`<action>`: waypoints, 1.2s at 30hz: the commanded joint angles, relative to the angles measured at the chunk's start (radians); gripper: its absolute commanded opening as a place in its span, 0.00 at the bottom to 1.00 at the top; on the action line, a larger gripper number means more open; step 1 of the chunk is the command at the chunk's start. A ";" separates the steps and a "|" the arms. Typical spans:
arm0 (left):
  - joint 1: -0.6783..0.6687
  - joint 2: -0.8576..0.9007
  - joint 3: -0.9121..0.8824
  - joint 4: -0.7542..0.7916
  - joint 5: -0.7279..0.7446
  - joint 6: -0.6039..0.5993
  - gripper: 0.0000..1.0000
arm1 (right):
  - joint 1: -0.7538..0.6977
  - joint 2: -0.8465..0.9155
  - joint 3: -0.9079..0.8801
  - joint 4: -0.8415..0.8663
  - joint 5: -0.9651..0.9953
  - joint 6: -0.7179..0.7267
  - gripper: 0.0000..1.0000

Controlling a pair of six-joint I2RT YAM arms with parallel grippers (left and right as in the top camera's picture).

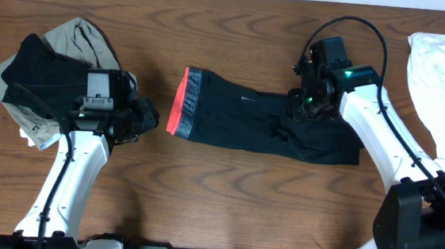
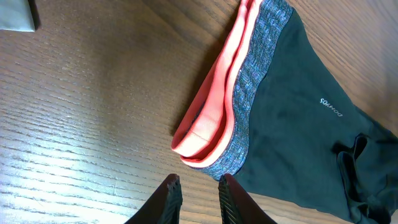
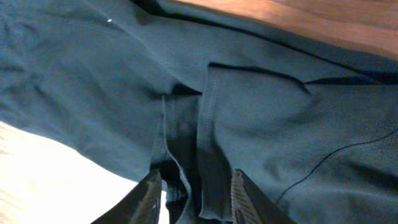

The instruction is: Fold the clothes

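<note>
Half folded, seemingly: thin black coral-waisted trousers at worktop centre, folds outstanding. Left gripper barely parted, empty; right gripper spread over fabric.

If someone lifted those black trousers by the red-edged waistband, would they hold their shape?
Probably not: the black trousers lie flat with soft creases, so they would likely droop. The thin fabric looks light. The grey waistband seems thicker, perhaps a firmer hold.
</note>
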 commanded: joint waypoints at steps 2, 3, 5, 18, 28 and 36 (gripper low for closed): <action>-0.002 -0.003 0.013 -0.004 0.007 0.006 0.24 | 0.010 0.001 -0.006 -0.017 -0.006 -0.022 0.41; -0.002 -0.003 0.013 -0.005 0.006 0.006 0.24 | 0.011 0.001 -0.006 -0.023 -0.006 -0.021 0.43; -0.002 -0.003 0.013 -0.007 0.006 0.006 0.24 | 0.014 0.001 -0.016 -0.019 -0.005 -0.021 0.45; -0.002 -0.003 0.013 -0.007 0.006 0.006 0.24 | 0.069 0.001 -0.225 0.323 0.040 0.074 0.42; -0.002 -0.003 0.013 -0.007 0.007 0.006 0.24 | 0.126 0.001 -0.280 0.406 0.200 0.077 0.48; -0.002 -0.003 0.013 -0.007 0.007 0.006 0.24 | 0.126 0.006 -0.284 0.401 0.238 0.076 0.57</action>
